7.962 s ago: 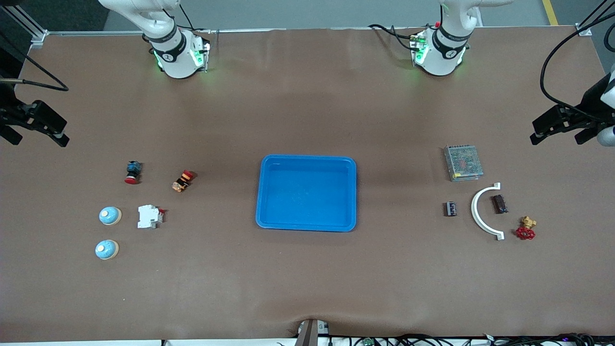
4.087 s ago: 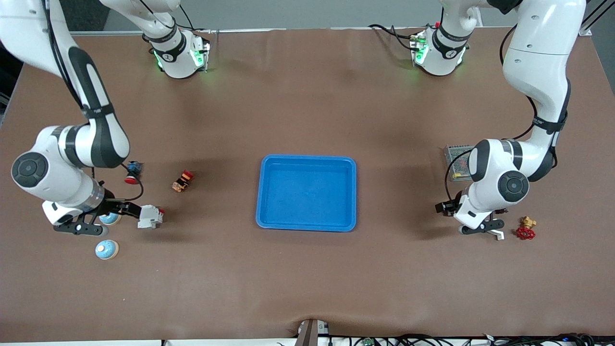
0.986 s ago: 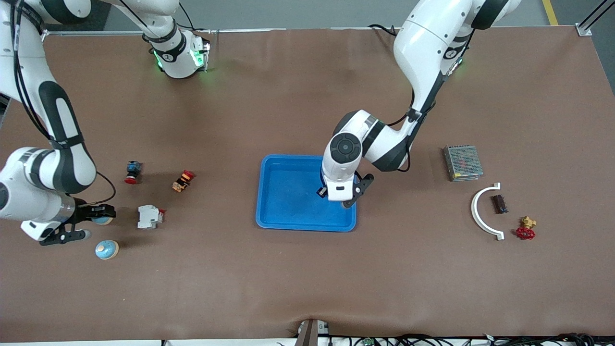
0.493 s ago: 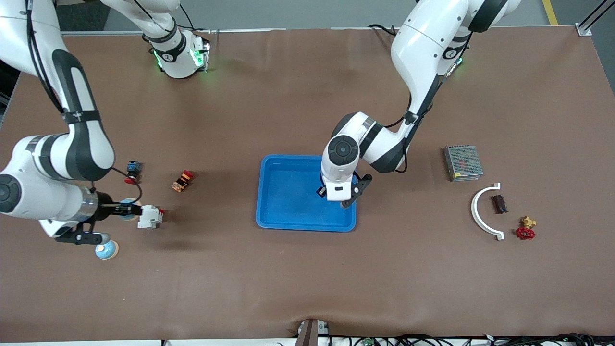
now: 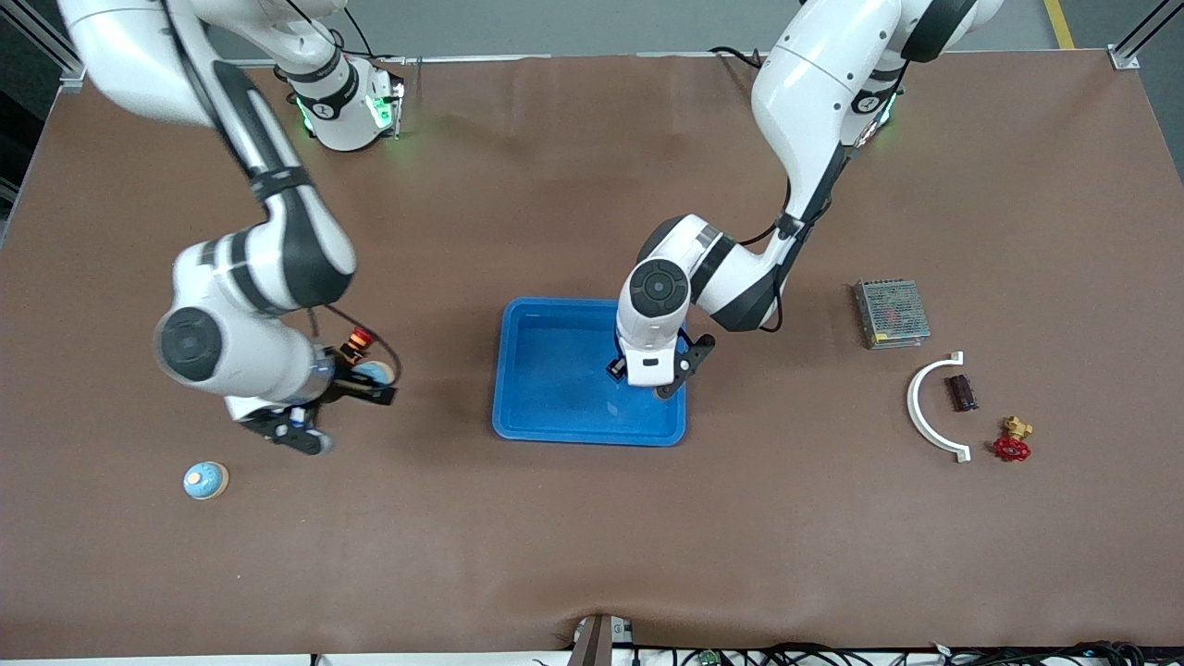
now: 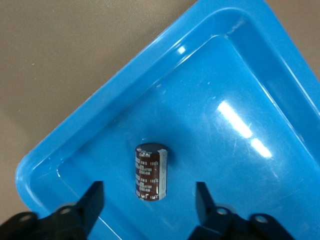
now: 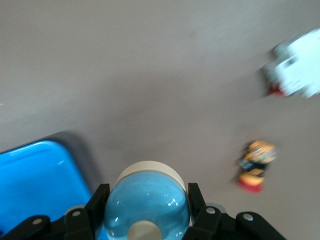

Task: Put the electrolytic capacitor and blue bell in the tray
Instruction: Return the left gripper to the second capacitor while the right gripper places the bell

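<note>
- The left hand [image 6: 148, 210] hangs over the tray [image 5: 536, 319], fingers spread, with the capacitor [image 6: 150, 171] released on its side inside.
- The right hand [image 7: 145, 210] grips the blue bell [image 7: 147, 202] above the desk [image 5: 592, 536], beside the tray.

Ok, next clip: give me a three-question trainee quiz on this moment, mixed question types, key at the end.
1. True or false: the electrolytic capacitor lies on its side in the tray, free of the left hand, whose fingers are spread on either side of it.
2. What does the right hand hold? A) white circuit breaker B) blue bell C) red valve
3. Fill in: a second blue bell sits on the ____, nearer the front camera than the right hand's load.

Key: 1 true; 2 B, the blue bell, carried above the table short of the tray; 3 table.
</note>
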You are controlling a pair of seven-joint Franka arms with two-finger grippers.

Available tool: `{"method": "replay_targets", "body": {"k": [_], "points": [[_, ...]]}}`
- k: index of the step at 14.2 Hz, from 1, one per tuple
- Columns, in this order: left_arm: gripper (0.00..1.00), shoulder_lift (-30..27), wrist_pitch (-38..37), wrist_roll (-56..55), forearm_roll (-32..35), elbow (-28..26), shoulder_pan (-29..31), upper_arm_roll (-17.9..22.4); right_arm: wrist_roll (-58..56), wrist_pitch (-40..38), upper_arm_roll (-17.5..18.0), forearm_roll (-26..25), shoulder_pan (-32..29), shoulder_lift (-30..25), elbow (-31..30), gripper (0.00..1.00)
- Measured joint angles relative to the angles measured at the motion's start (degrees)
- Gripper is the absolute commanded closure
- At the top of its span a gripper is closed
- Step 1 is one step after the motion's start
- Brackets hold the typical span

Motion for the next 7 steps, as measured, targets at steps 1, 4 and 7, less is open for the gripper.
{"method": "replay_targets", "body": {"k": [1, 4, 7], "points": [[0.00, -0.20, -1.20, 0.05, 0.20, 0.23, 0.01, 0.09, 3.40, 0.78, -0.05, -0.01, 2.13, 0.00, -0.16, 1.00], [0.00, -2.51, -6.81, 3.05, 2.61, 1.12, 0.56, 0.65, 11.20, 2.81, -0.12, -0.02, 6.79, 0.01, -0.72, 1.00], [0.00, -6.73, -11.88, 12.32, 3.07, 1.48, 3.83, 1.06, 20.46, 6.48, -0.15, -1.52, 12.11, 0.59, -1.72, 1.00]]}}
